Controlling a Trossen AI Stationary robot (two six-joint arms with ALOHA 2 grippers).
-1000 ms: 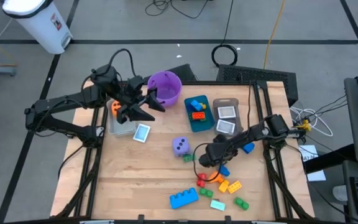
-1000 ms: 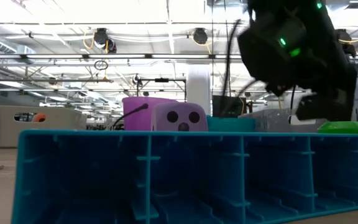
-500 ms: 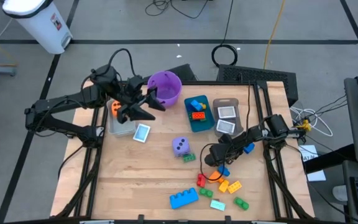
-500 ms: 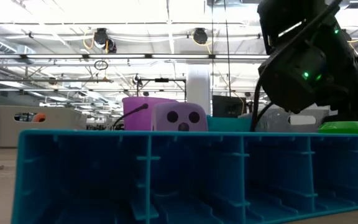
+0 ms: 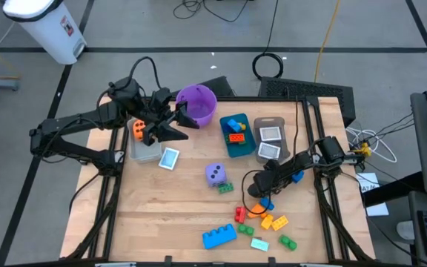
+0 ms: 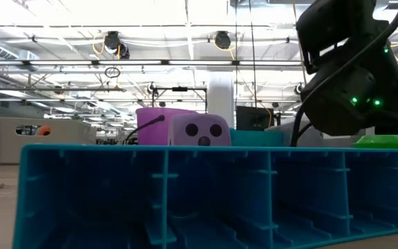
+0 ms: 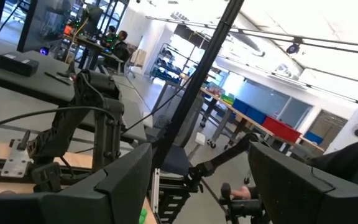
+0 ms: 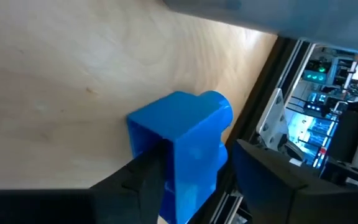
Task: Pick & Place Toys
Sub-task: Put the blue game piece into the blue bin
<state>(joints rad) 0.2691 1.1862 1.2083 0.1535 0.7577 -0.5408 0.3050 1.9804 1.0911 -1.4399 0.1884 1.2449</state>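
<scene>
My right gripper (image 5: 261, 199) is low over the table's right half and closing on a small blue brick (image 8: 180, 140). That brick lies by the right arm, apart from a pile of toys: red (image 5: 239, 215), orange (image 5: 273, 221) and green (image 5: 288, 242) bricks and a big blue brick (image 5: 219, 236). A purple die (image 5: 215, 173) rests on the table beside a green brick (image 5: 224, 187). My left gripper (image 5: 178, 123) hangs open and raised next to the purple bucket (image 5: 196, 104), with nothing between its fingers (image 7: 123, 180). My right gripper is closing its two fingers around the small blue brick, one at its open end and one at its stud end. The fingers come slanting down toward the table's right side. The brick sits on the tabletop, its stud end (image 8: 216, 106) pointing toward the right finger.
At the far edge stand a teal bin (image 5: 228, 144) with bricks, a grey bin (image 5: 269, 120) with cards, and a clear bin (image 5: 145, 152) with an orange die (image 5: 136, 127). A card (image 5: 169, 158) lies near the clear bin. Another blue brick (image 5: 296, 176) lies at the pile's far edge.
My right gripper has sunk and gone a little toward the table's right, down to the small blue brick by the right arm. The toys have stayed in place.
</scene>
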